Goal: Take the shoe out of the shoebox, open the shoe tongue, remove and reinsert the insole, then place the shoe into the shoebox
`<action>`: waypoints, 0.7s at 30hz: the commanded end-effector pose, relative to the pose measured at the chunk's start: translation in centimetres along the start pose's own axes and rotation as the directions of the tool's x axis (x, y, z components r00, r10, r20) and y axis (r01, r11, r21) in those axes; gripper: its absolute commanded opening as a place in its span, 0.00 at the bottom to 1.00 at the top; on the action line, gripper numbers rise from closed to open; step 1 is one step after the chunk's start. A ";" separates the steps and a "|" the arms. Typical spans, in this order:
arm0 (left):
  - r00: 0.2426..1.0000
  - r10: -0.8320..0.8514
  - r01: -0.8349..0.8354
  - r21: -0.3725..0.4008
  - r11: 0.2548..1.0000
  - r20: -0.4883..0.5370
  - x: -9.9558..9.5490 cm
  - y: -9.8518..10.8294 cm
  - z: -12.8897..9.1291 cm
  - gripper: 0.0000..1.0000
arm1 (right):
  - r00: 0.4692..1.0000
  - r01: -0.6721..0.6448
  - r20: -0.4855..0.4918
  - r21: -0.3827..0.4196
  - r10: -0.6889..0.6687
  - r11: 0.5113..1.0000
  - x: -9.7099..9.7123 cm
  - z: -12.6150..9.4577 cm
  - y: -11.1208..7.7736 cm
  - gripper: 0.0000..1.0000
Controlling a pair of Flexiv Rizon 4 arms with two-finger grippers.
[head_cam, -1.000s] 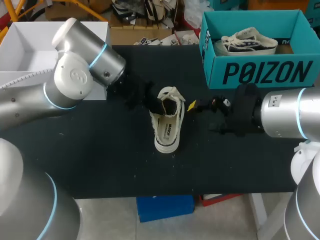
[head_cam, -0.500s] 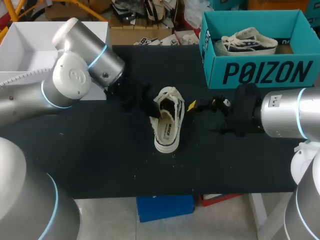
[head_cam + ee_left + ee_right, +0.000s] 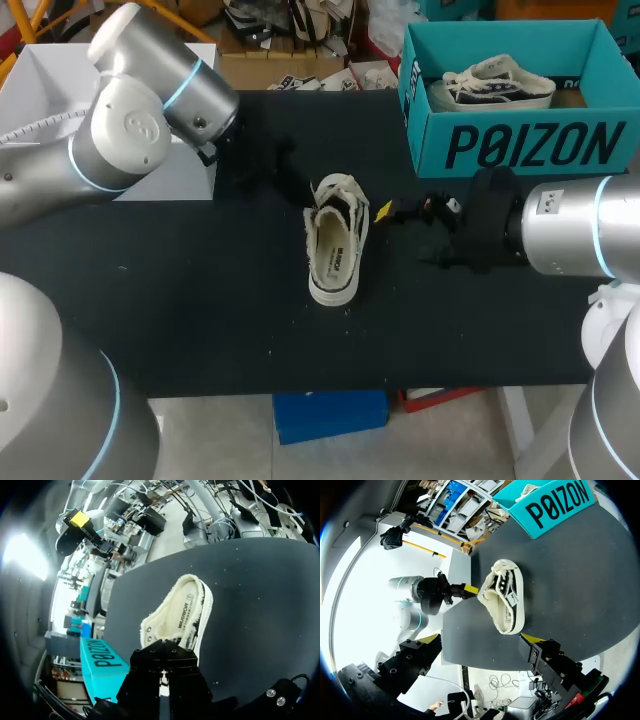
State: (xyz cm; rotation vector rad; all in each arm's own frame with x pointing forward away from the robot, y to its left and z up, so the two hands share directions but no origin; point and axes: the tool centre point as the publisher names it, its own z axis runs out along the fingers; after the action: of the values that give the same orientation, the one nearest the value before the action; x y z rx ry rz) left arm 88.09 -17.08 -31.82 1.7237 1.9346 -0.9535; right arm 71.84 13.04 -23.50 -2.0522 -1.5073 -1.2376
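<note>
A cream low-top shoe (image 3: 335,250) lies on the black table, toe toward the back edge. In the left wrist view its open top (image 3: 175,617) lies just ahead of my left gripper (image 3: 163,672), whose fingers are pressed together. In the head view my left gripper (image 3: 303,198) sits at the shoe's left rim. The right wrist view shows its yellow tip (image 3: 470,588) touching the shoe's edge (image 3: 506,600). I cannot see anything pinched in it. My right gripper (image 3: 405,232) stands open just right of the shoe, fingers (image 3: 532,640) wide apart.
The teal shoebox (image 3: 520,145) stands at the back right with a second shoe (image 3: 497,82) inside. A white box (image 3: 60,95) sits at the back left. Bare black tabletop (image 3: 200,300) spreads left of and in front of the shoe.
My left gripper has drawn back up and to the left, out of the shoe's opening to its rim. The shoe's upper has settled. The right arm has not moved.
</note>
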 end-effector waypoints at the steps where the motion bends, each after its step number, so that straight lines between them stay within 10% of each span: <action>1: 1.000 0.003 -0.003 -0.009 1.000 -0.008 -0.2 -0.8 -2.2 0.05 | 1.000 0.001 -0.005 0.007 -0.001 1.000 -0.2 -0.4 0.1 1.00; 12: 0.993 -0.025 0.022 -0.026 0.999 -0.112 1.2 -2.1 -4.4 0.11 | 1.000 0.001 -0.005 0.007 -0.001 1.000 -0.2 -0.4 0.1 1.00; 16: 0.980 -0.064 0.057 -0.040 0.998 -0.189 2.3 -3.0 -5.3 0.44 | 1.000 0.001 -0.005 0.007 -0.001 1.000 -0.2 -0.4 0.1 1.00; 18: 0.968 -0.092 0.081 -0.059 0.995 -0.234 2.9 -3.3 -5.9 1.00 | 1.000 0.001 -0.005 0.007 -0.001 1.000 -0.2 -0.4 0.1 1.00; 21: 0.944 -0.129 0.104 -0.094 0.990 -0.305 3.8 -4.0 -7.0 1.00 | 1.000 0.001 -0.005 0.007 -0.001 1.000 -0.2 -0.4 0.1 1.00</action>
State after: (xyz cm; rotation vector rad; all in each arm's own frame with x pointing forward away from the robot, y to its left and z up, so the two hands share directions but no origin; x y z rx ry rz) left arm 85.67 -10.45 -30.03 1.7863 2.2030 -0.7633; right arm 71.84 13.04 -23.50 -2.0522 -1.5073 -1.2377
